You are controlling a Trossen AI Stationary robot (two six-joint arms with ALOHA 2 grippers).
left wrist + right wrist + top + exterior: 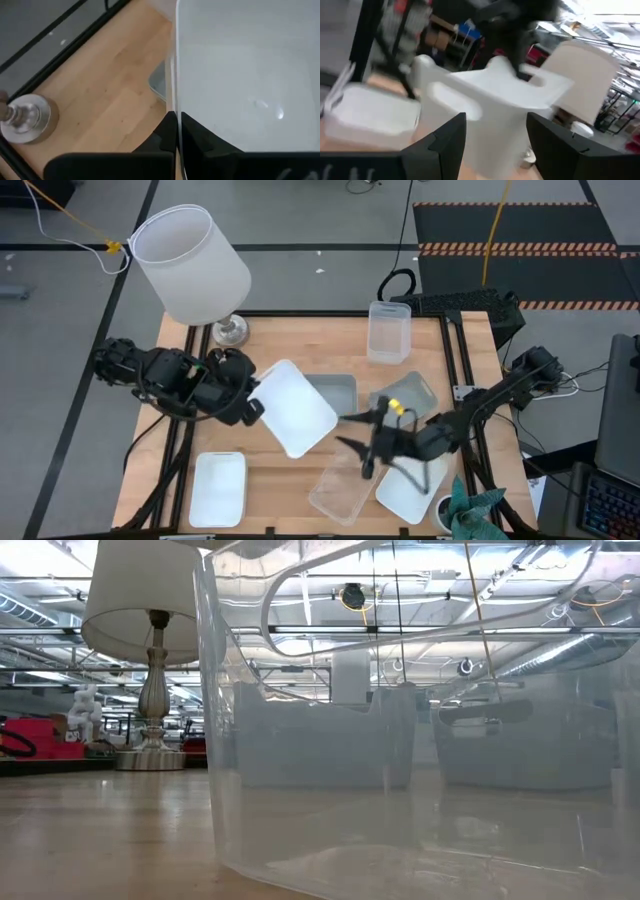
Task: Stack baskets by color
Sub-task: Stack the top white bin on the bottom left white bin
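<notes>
High view shows my left end effector (252,408) clamped on a white basket's (297,408) rim, holding it tilted above the worktop (290,340), presumably for stacking, while my right end effector (365,442) hovers open.

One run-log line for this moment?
left gripper: shut on white basket, lifted | right gripper: open, empty, above clear basket | stacking unfinished

Wooden table (290,490) bearing baskets (218,488) and lamp (190,265)
</notes>
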